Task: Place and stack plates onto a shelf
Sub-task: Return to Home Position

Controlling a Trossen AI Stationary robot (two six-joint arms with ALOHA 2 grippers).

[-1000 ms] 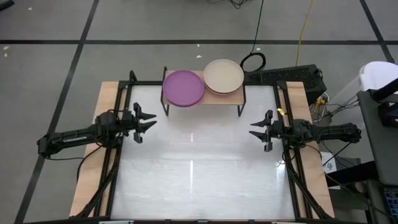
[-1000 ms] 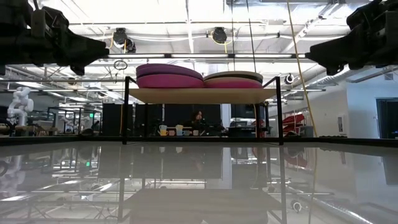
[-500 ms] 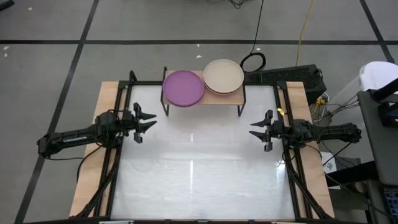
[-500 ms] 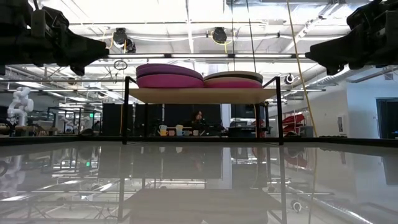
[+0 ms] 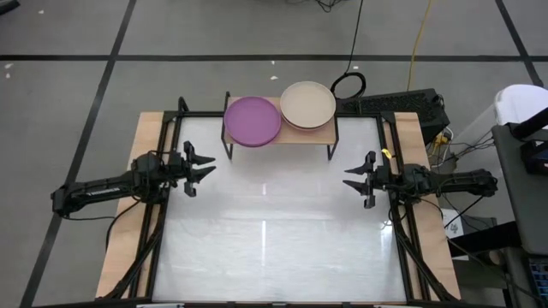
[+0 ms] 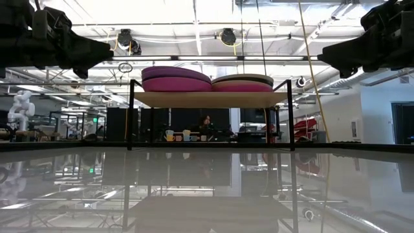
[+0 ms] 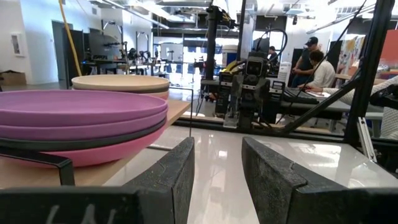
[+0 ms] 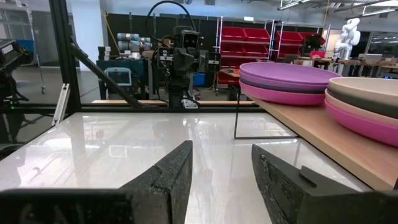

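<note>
The wood-topped shelf (image 5: 318,134) stands on thin black legs at the table's far edge. On it rest two stacks of plates: a purple-topped stack (image 5: 253,120) on the left, with black and pink plates below (image 7: 81,134), and a beige-topped stack (image 5: 307,104) on the right, over black and pink plates (image 8: 367,109). My left gripper (image 5: 203,168) hovers open at the table's left side. My right gripper (image 5: 356,180) hovers open at the right side. Both point toward the table's middle and touch nothing.
The white glossy table top (image 5: 274,239) spreads between the two arms, framed by black rails (image 5: 158,222) and wooden side edges. Cables and a keyboard-like box (image 5: 402,104) lie beyond the far right corner. People sit in the room behind.
</note>
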